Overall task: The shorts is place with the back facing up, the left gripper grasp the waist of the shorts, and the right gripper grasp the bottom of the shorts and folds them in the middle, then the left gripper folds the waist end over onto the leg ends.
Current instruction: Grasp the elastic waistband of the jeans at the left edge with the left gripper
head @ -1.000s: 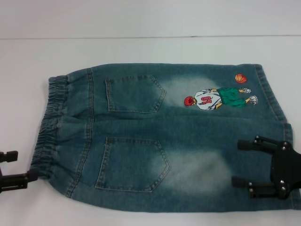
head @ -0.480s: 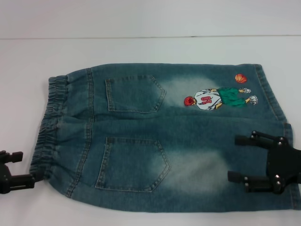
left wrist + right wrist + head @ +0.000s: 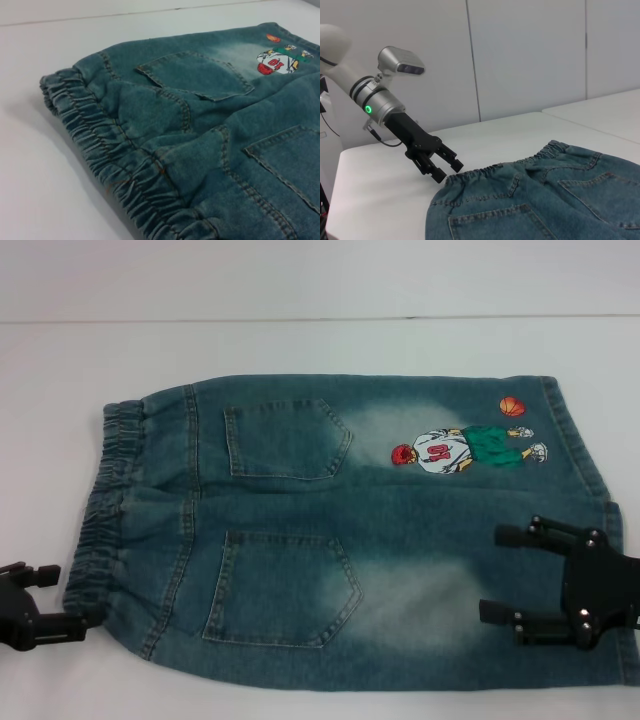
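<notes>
1. Both of my claws are spread wide and hold nothing. My right gripper (image 3: 500, 572) sits at the lower right of the head view, above the leg end; my left gripper (image 3: 58, 597) is at the lower left, just beside the waistband corner.
2. White table (image 3: 300, 350) carries the denim shorts (image 3: 400, 530), which lie flat across mid-frame with the back pockets up.
3. Elastic waistband (image 3: 107, 155) is at the left edge.
4. Cartoon print (image 3: 465, 448) sits at the upper right of the shorts.

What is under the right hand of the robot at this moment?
Under the right hand lies the denim of the shorts, near the leg end, on the white table. The cloth directly beneath its black body is covered, so any contact cannot be seen.
</notes>
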`<action>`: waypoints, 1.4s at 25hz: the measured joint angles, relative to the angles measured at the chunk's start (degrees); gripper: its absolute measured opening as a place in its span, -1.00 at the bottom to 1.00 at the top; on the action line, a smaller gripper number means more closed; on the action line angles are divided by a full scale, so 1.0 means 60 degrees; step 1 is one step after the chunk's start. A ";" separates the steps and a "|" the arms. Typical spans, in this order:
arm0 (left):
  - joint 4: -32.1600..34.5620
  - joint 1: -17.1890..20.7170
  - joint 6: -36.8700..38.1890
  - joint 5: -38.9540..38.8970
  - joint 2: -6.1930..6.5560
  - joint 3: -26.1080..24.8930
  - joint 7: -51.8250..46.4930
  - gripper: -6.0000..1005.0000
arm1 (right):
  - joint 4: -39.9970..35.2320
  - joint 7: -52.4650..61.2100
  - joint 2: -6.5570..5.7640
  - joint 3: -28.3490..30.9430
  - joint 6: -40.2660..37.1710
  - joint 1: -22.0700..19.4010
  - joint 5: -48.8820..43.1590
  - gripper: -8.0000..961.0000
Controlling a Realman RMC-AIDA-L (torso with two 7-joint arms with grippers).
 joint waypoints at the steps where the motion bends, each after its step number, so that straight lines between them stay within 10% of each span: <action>1: -0.0007 -0.0003 -0.0018 0.0000 -0.0001 0.0004 0.0004 0.72 | 0.0006 -0.0004 0.0000 0.0000 0.0003 -0.0001 0.0000 0.93; 23: -0.0299 -0.0127 -0.0337 0.0167 -0.0005 0.0572 -0.0013 0.67 | 0.0031 0.0071 0.0001 0.0000 0.0113 0.0005 0.0000 0.93; 35: -0.0310 -0.0366 -0.0610 0.0108 0.0004 0.0680 -0.0199 -0.10 | 0.0030 0.0082 0.0015 0.0243 0.0021 -0.0132 0.0074 0.92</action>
